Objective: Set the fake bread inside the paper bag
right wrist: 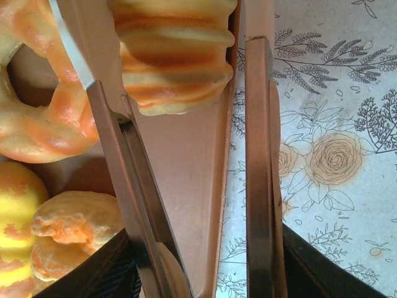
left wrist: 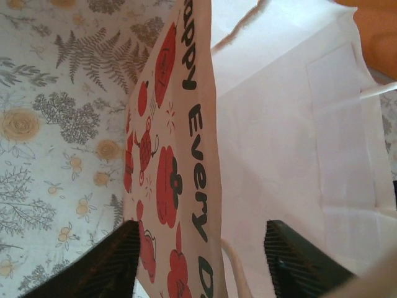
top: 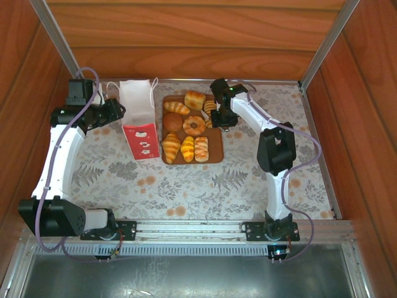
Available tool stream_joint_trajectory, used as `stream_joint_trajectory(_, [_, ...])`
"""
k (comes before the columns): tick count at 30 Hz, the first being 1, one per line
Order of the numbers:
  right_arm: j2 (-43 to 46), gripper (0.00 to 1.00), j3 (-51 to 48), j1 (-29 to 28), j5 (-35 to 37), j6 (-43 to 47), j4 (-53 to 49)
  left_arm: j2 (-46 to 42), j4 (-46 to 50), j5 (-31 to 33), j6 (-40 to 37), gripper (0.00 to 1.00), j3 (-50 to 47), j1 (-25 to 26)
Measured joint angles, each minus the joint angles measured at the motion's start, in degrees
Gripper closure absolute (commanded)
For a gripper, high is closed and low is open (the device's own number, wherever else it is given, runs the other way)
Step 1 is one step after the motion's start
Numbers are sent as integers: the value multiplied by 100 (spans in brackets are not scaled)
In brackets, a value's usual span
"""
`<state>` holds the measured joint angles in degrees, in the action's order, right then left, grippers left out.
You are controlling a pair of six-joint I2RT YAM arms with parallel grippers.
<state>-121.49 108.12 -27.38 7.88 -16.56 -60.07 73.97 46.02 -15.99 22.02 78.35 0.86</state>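
Observation:
The paper bag [top: 139, 118] stands upright left of the board, white above and red below. Its printed side edge and a cord handle [left wrist: 232, 261] lie between the fingers [left wrist: 105, 267] of my left gripper [left wrist: 201, 248], which stands open around them without touching. Several pieces of fake bread [top: 186, 148] lie on the brown board [top: 214, 153]. My right gripper [right wrist: 205, 261] is closing around thin metal tongs [right wrist: 257, 155] at the board's right edge. The tong arms are spread beside a striped roll [right wrist: 173, 56] and next to the ring donut [right wrist: 56, 124].
A floral cloth [top: 205, 186] covers the table inside wooden walls. A croissant [right wrist: 68, 236] and a yellow roll [right wrist: 15, 205] lie left of the tongs. The right tong arm hangs over the cloth [right wrist: 335, 155] off the board. The metal rail [top: 186, 230] runs along the near edge.

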Motion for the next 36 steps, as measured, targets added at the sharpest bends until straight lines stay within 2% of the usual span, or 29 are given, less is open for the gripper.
stream_joint_trajectory(8, [-72,49,96,0,-9,-4,-107,-597,-2,389,-146,24,0,-90])
stream_joint_trajectory(12, [-203,55,262,0,-48,-37,-249,-918,-7,621,-223,22,0,-168])
stream_joint_trajectory(16, [-256,66,339,-2,-96,-70,-339,-1202,-20,647,-273,22,0,-326])
stream_joint_trajectory(18, [-243,71,339,-7,-107,-85,-339,-1283,-22,391,-258,23,4,-577])
stream_joint_trajectory(22, [-76,80,179,-4,-142,-116,-221,-1276,-57,-533,-70,23,13,-1491])
stream_joint_trajectory(24, [125,81,-4,-4,-175,-142,-114,-1226,-94,-935,26,23,13,-1823])
stream_joint_trajectory(27, [522,81,-317,-4,-221,-184,72,-1156,-122,-1440,125,23,13,-2000])
stream_joint_trajectory(36, [1784,82,-872,-4,-278,-328,546,-1034,-297,-2455,374,25,-42,-2057])
